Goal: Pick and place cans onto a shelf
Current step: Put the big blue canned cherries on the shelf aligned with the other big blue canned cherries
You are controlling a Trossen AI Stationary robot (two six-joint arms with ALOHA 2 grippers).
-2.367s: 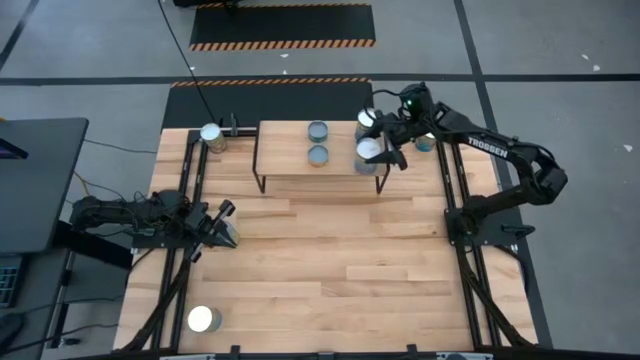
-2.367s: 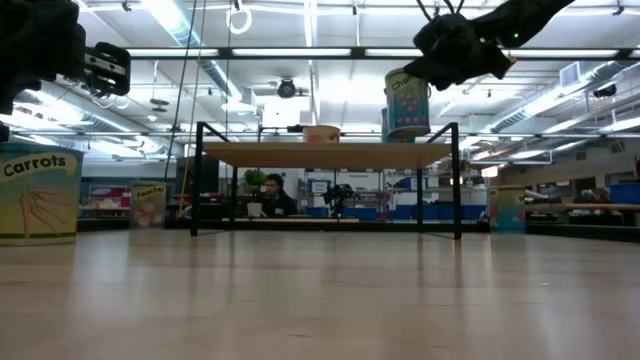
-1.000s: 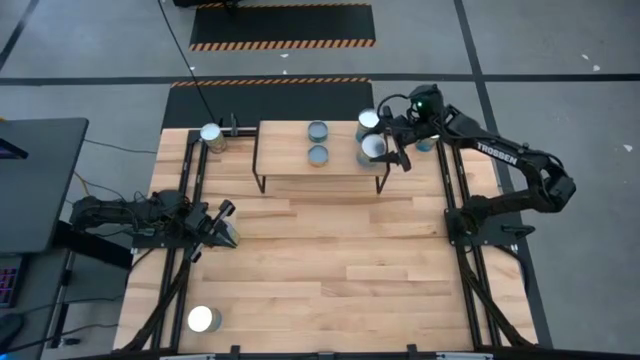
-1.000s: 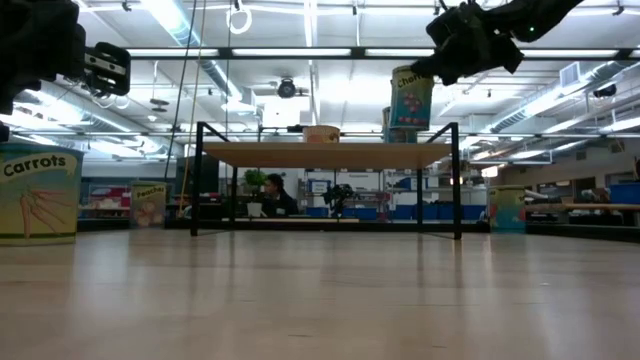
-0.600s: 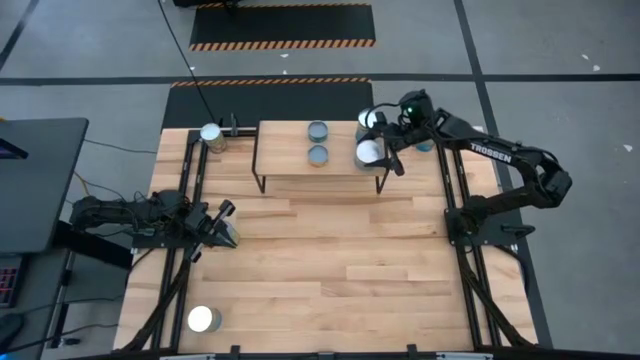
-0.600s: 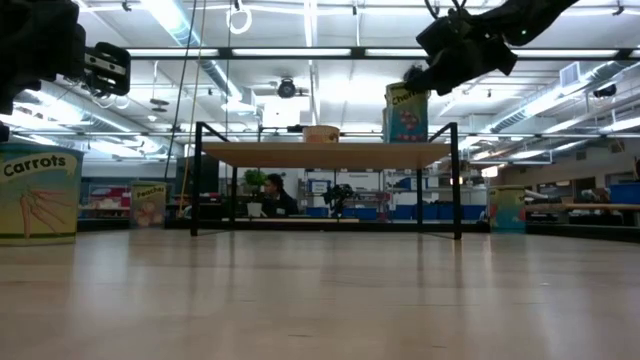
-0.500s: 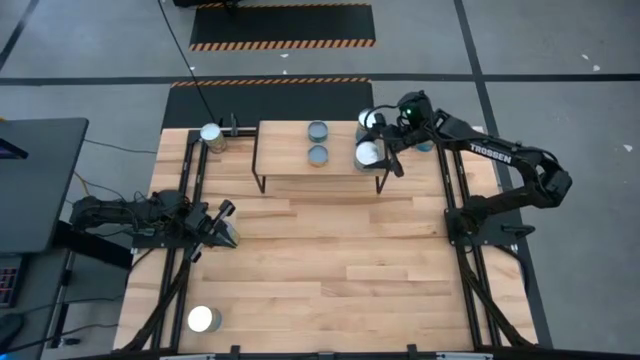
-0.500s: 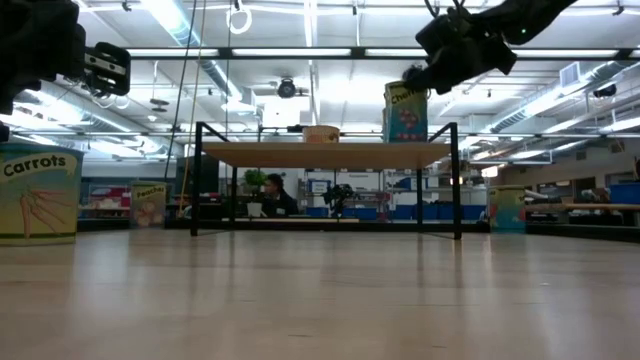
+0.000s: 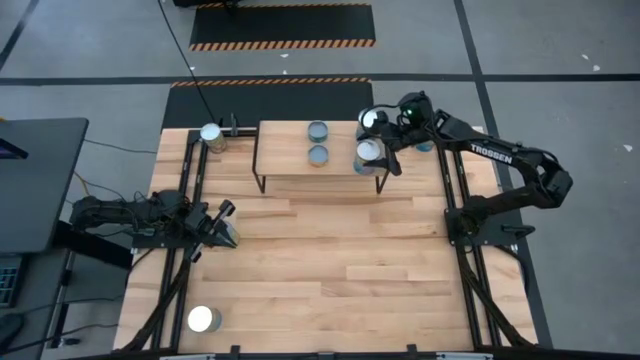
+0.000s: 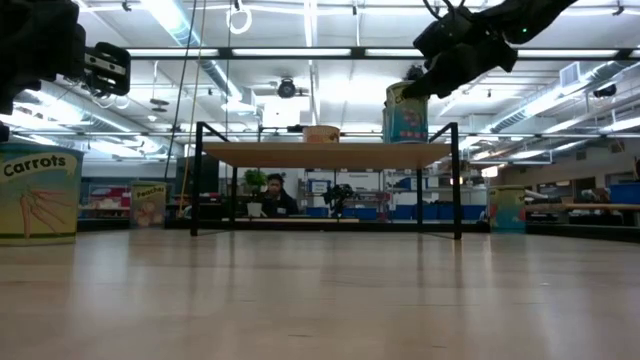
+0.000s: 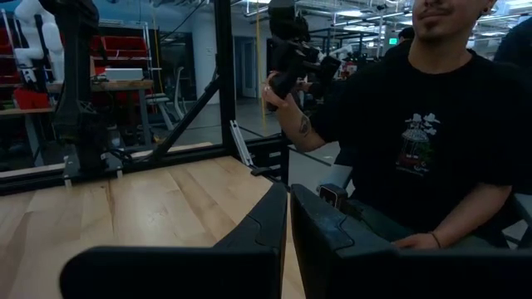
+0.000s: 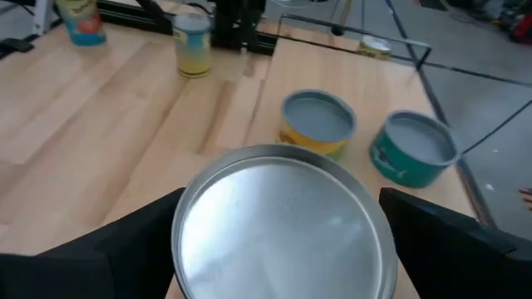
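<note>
The shelf [image 9: 285, 150] stands at the table's far side with two low blue-grey-topped cans [image 9: 318, 142] on it. A silver-topped can [image 9: 368, 152] stands upright on the shelf's right end [image 10: 406, 112]. My right gripper [image 9: 383, 150] is open, slanting down, with one finger on either side of this can [image 12: 283, 220]. A second silver-topped can [image 9: 372, 120] stands just behind it. My left gripper [image 9: 228, 232] waits shut at the table's left side [image 11: 287, 199].
More cans stand on the table: one at the far left [image 9: 211, 135], one at the near left corner [image 9: 203, 319], a teal one [image 9: 425, 143] right of the shelf. A person in a black shirt [image 11: 432, 124] sits beside the table.
My right gripper has lowered the silver-topped can a little. The can has gone from tilted to upright on the shelf's right end. The gripper has then opened and let go of it.
</note>
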